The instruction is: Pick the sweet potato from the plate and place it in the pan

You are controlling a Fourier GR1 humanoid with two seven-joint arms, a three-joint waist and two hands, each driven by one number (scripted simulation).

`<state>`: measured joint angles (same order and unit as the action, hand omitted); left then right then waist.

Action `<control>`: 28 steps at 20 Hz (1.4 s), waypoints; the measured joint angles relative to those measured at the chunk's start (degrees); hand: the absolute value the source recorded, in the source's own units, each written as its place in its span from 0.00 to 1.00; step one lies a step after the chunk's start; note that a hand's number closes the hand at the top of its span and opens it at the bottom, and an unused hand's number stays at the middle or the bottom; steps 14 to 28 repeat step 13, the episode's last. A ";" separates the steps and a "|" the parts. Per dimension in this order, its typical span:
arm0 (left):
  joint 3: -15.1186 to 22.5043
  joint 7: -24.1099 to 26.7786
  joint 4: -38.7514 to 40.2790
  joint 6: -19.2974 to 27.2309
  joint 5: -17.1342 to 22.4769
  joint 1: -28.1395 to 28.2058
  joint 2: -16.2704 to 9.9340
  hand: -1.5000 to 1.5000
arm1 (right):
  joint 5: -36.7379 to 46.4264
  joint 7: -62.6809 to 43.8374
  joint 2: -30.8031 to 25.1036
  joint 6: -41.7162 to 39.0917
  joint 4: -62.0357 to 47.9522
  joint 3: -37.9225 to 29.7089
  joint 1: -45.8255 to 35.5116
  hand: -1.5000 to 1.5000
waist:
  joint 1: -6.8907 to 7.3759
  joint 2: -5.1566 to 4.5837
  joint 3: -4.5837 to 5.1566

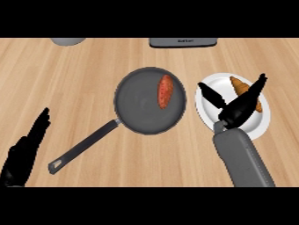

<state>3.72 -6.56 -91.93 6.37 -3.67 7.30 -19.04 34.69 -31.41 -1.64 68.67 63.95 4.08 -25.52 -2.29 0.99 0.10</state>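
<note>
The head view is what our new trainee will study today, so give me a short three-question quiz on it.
1. True or false: the sweet potato lies in the pan.
2. Which hand is above the plate? A) left hand B) right hand
3. What food remains on the plate?

Key: 1 true. 2 B, fingers open, holding nothing. 3 a croissant, partly hidden by the hand.

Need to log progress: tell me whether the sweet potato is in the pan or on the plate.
In the pan. The sweet potato lies on the pan floor near its right rim, apart from the white plate.
</note>
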 measured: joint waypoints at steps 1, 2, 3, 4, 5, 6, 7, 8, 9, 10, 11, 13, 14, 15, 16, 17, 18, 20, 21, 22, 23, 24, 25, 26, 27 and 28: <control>-0.08 0.01 0.30 0.10 -0.17 -0.17 0.07 0.50 | 0.37 -0.03 -0.56 -0.31 3.34 0.63 3.33 0.00 | -0.22 -0.01 0.00; -0.15 0.43 0.39 0.10 -0.10 0.07 0.26 0.50 | 0.89 -0.04 -0.85 -0.54 6.80 1.37 6.80 0.00 | -0.35 0.00 0.01; -0.28 0.55 0.67 -0.07 -0.07 -0.05 0.27 0.50 | 1.53 -0.17 -1.08 -0.82 10.30 2.06 10.27 0.00 | -0.27 -0.07 0.01; -0.45 0.99 0.75 -0.25 -0.06 0.32 0.14 0.50 | 2.17 -0.50 -1.46 -1.29 13.75 2.76 13.82 0.00 | -0.28 -0.09 0.02; -0.71 0.75 0.76 -0.51 0.23 0.06 0.07 0.50 | 2.77 -1.02 -2.01 -1.97 17.55 3.42 17.07 0.00 | -0.35 -0.11 0.02; -0.56 0.56 0.85 -0.32 -0.09 -0.24 0.26 0.50 | 2.89 -1.14 -2.64 -2.45 21.50 4.14 20.58 0.00 | -0.41 -0.14 0.01; -0.61 -0.09 0.26 -0.50 -0.01 -0.50 0.16 0.50 | 3.32 -1.54 -3.05 -3.07 25.48 4.94 23.86 0.00 | -0.30 -0.18 0.01; -0.55 -0.06 0.23 -0.42 -0.17 -0.45 0.39 0.50 | 3.30 -1.58 -3.86 -3.61 29.18 5.64 27.34 0.00 | -0.11 -0.25 0.00; -0.66 -0.14 0.23 -0.62 -0.18 -0.73 0.34 0.50 | 3.82 -2.07 -4.35 -4.27 32.76 6.15 30.69 0.00 | 0.06 -0.33 0.00; -0.70 -0.63 -0.29 -0.70 -0.15 -0.77 0.32 0.50 | 3.98 -2.23 -4.88 -4.76 36.45 6.98 34.44 0.00 | 0.09 -0.35 0.00; -0.45 -1.06 -0.28 -0.48 -0.51 -1.25 0.69 0.50 | 3.88 -2.20 -5.64 -5.15 39.78 7.50 37.76 0.00 | 0.23 -0.42 -0.02; -1.03 -1.09 0.21 -1.22 -0.19 -2.02 0.44 0.50 | 4.18 -1.95 -6.47 -5.80 45.98 9.17 44.15 0.00 | 0.54 -0.54 -0.03; -1.03 -1.09 0.21 -1.22 -0.19 -2.02 0.44 0.50 | 4.18 -1.95 -6.47 -5.80 45.98 9.17 44.15 0.00 | 0.54 -0.54 -0.03; -1.03 -1.09 0.21 -1.22 -0.19 -2.02 0.44 0.50 | 4.18 -1.95 -6.47 -5.80 45.98 9.17 44.15 0.00 | 0.54 -0.54 -0.03; -1.03 -1.09 0.21 -1.22 -0.19 -2.02 0.44 0.50 | 4.18 -1.95 -6.47 -5.80 45.98 9.17 44.15 0.00 | 0.54 -0.54 -0.03; -1.03 -1.09 0.21 -1.22 -0.19 -2.02 0.44 0.50 | 4.18 -1.95 -6.47 -5.80 45.98 9.17 44.15 0.00 | 0.54 -0.54 -0.03; -1.03 -1.09 0.21 -1.22 -0.19 -2.02 0.44 0.50 | 4.18 -1.95 -6.47 -5.80 45.98 9.17 44.15 0.00 | 0.54 -0.54 -0.03; -1.03 -1.09 0.21 -1.22 -0.19 -2.02 0.44 0.50 | 4.18 -1.95 -6.47 -5.80 45.98 9.17 44.15 0.00 | 0.54 -0.54 -0.03; -1.03 -1.09 0.21 -1.22 -0.19 -2.02 0.44 0.50 | 4.18 -1.95 -6.47 -5.80 45.98 9.17 44.15 0.00 | 0.54 -0.54 -0.03; -1.03 -1.09 0.21 -1.22 -0.19 -2.02 0.44 0.50 | 4.18 -1.95 -6.47 -5.80 45.98 9.17 44.15 0.00 | 0.54 -0.54 -0.03; -1.03 -1.09 0.21 -1.22 -0.19 -2.02 0.44 0.50 | 4.18 -1.95 -6.47 -5.80 45.98 9.17 44.15 0.00 | 0.54 -0.54 -0.03; -1.03 -1.09 0.21 -1.22 -0.19 -2.02 0.44 0.50 | 4.18 -1.95 -6.47 -5.80 45.98 9.17 44.15 0.00 | 0.54 -0.54 -0.03; -1.03 -1.09 0.21 -1.22 -0.19 -2.02 0.44 0.50 | 4.18 -1.95 -6.47 -5.80 45.98 9.17 44.15 0.00 | 0.54 -0.54 -0.03; -1.03 -1.09 0.21 -1.22 -0.19 -2.02 0.44 0.50 | 4.18 -1.95 -6.47 -5.80 45.98 9.17 44.15 0.00 | 0.54 -0.54 -0.03; -1.03 -1.09 0.21 -1.22 -0.19 -2.02 0.44 0.50 | 4.18 -1.95 -6.47 -5.80 45.98 9.17 44.15 0.00 | 0.54 -0.54 -0.03; -1.03 -1.09 0.21 -1.22 -0.19 -2.02 0.44 0.50 | 4.18 -1.95 -6.47 -5.80 45.98 9.17 44.15 0.00 | 0.54 -0.54 -0.03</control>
